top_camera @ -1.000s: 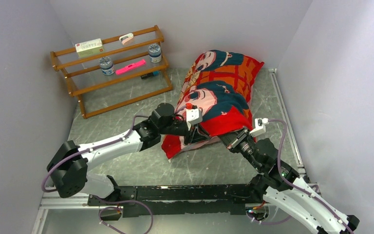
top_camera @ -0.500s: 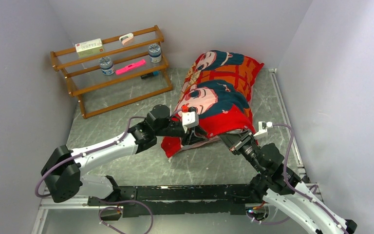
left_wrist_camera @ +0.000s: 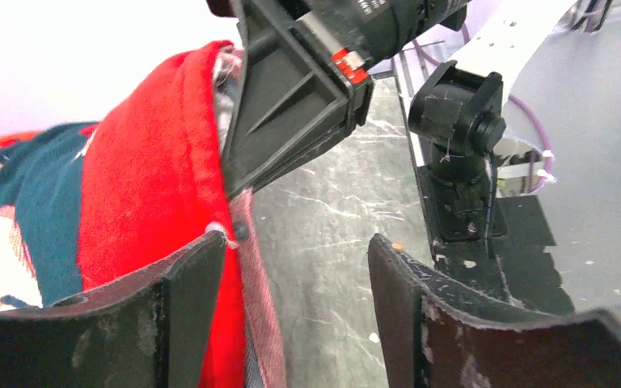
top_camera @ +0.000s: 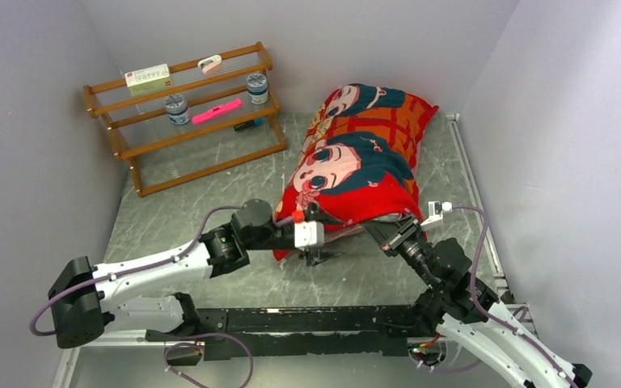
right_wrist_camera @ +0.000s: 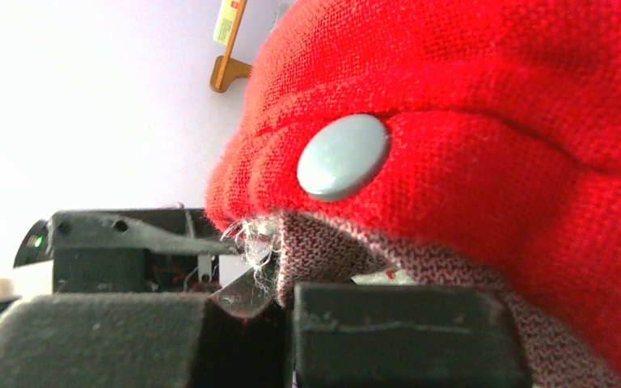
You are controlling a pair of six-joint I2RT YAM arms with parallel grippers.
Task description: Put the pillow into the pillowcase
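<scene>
I am clamping the stuffed pillowcase by its hem in my right gripper, left gripper jaws apart beside it; pillow seemingly all inside

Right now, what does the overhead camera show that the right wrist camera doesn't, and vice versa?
Only overhead: the whole pillowcase with its cartoon faces, and two jars on a wooden rack. Only the right wrist: a grey snap button on the red hem, frayed threads, and the right gripper shut on the paler edge. Both: the red pillowcase fabric.
</scene>
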